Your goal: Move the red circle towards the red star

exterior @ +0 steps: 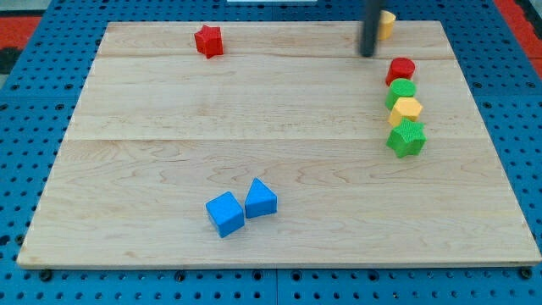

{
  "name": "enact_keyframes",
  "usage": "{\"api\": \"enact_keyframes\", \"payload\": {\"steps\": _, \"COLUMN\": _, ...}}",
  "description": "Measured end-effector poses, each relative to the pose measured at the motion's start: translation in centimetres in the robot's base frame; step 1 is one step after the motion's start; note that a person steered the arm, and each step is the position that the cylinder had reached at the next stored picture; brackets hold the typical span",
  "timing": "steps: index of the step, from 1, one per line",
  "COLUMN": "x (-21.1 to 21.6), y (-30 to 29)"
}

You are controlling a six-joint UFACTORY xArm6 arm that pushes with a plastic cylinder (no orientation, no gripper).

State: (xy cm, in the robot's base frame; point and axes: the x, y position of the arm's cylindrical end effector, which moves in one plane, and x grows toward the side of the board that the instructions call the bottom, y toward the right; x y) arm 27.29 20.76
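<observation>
The red circle (pixel 400 69) sits at the view's right, at the top of a column of blocks. The red star (pixel 208 41) sits near the view's top, left of centre. My tip (pixel 367 54) is at the end of the dark rod, just up and left of the red circle, with a small gap between them. The tip is far to the right of the red star.
Below the red circle are a green block (pixel 401 90), a yellow block (pixel 406 109) and a green star (pixel 407 138), close together. A yellow block (pixel 386 24) lies behind the rod at the top. A blue cube (pixel 224 213) and a blue triangle-like block (pixel 260 199) sit at the bottom centre.
</observation>
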Motion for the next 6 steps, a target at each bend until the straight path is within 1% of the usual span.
{"api": "enact_keyframes", "payload": {"steps": 1, "x": 3.1, "y": 8.6}}
{"api": "enact_keyframes", "payload": {"steps": 2, "x": 6.0, "y": 1.7}}
{"api": "enact_keyframes", "payload": {"steps": 3, "x": 2.9, "y": -9.3}}
{"api": "enact_keyframes", "payload": {"steps": 4, "x": -1.2, "y": -21.8}}
{"api": "enact_keyframes", "payload": {"steps": 5, "x": 2.3, "y": -22.0}}
{"api": "enact_keyframes", "payload": {"steps": 6, "x": 4.3, "y": -22.4}}
